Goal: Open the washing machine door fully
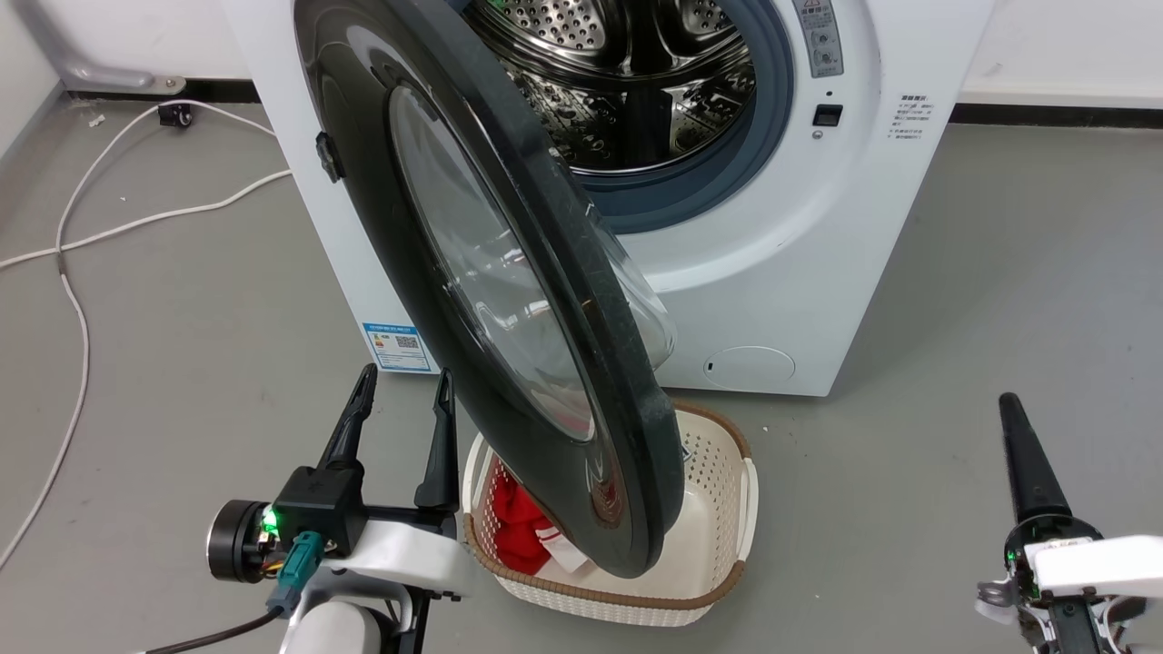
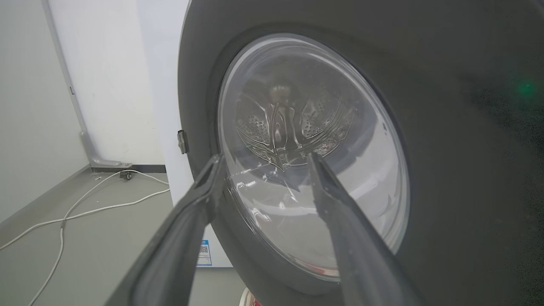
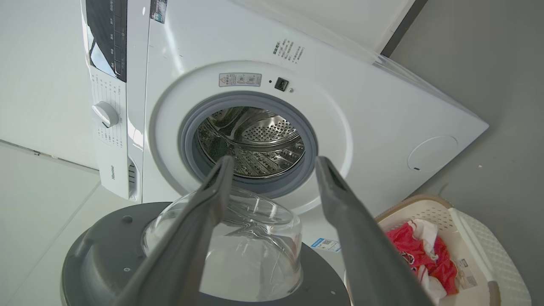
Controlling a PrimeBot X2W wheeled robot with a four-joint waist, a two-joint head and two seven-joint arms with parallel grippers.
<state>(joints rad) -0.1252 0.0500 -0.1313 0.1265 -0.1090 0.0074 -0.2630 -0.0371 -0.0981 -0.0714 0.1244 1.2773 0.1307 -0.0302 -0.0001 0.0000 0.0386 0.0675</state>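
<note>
At lower left, the left pincer (image 1: 404,381) is open and empty just beside the outer face of the washing machine door (image 1: 545,272), which stands swung out from the washing machine (image 1: 772,272) over a laundry basket (image 1: 727,509), with the right pincer (image 1: 1010,409) open and empty well apart at lower right.

Premises appear to be a bare test room set up as a laundry area. Head view: plain grey floor (image 1: 999,300); white wall (image 1: 1072,45) with black skirting (image 1: 1054,113) at 1 o'clock. Free-standing front-loading washing machine (image 1: 800,272) at 12 o'clock. White laundry basket (image 1: 747,518) holding red clothing (image 1: 520,536) at 6 o'clock. Loose white cable (image 1: 173,214) trails across the floor at 9 o'clock.
</note>
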